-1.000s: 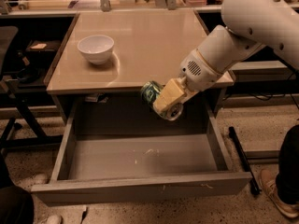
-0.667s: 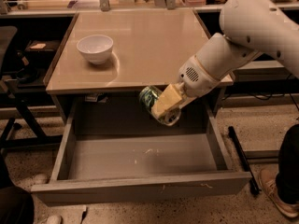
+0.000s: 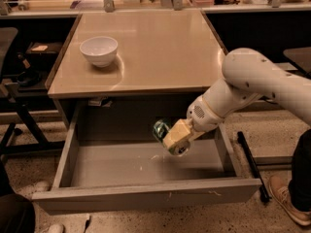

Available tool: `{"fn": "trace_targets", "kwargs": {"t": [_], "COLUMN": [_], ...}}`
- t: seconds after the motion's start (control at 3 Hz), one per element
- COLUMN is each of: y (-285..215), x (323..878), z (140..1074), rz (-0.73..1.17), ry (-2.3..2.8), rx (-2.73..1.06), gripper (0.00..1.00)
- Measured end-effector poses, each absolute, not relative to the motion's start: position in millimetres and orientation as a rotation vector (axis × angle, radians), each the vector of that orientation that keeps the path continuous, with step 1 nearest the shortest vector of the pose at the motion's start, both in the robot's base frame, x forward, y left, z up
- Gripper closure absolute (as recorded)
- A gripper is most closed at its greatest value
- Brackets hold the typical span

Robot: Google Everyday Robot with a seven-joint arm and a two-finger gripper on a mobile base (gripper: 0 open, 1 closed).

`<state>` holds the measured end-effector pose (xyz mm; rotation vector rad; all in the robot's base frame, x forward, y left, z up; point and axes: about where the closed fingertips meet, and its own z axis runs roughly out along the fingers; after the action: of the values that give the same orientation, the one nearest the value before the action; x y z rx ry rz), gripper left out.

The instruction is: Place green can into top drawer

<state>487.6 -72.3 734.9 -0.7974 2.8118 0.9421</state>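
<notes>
The green can [image 3: 160,129] is held tilted in my gripper [image 3: 173,137], whose pale fingers [image 3: 177,134] are shut around it. The can hangs inside the open top drawer [image 3: 141,191], a little above the grey floor and right of its middle. The drawer is pulled fully out below the beige table [image 3: 160,47]. My white arm [image 3: 252,89] reaches in from the right. The middle of the can is hidden by the fingers.
A white bowl [image 3: 98,50] stands on the table's left side. A dark chair and its legs [image 3: 14,106] are at the left. A black bar [image 3: 250,164] lies on the floor to the right, beside a person's shoe [image 3: 286,198].
My gripper has moved down with the green can, from the drawer's back edge level into the drawer space.
</notes>
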Motion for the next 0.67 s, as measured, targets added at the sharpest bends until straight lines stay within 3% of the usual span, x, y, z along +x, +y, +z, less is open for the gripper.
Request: {"fn": "trace_targets", "kwargs": {"t": [0.67], "y": [-85.2], "x": [489.8], "z": [664.9], "rz": [0.946], "ry": [2.907], "rx": [-0.675], "gripper": [1.00]}}
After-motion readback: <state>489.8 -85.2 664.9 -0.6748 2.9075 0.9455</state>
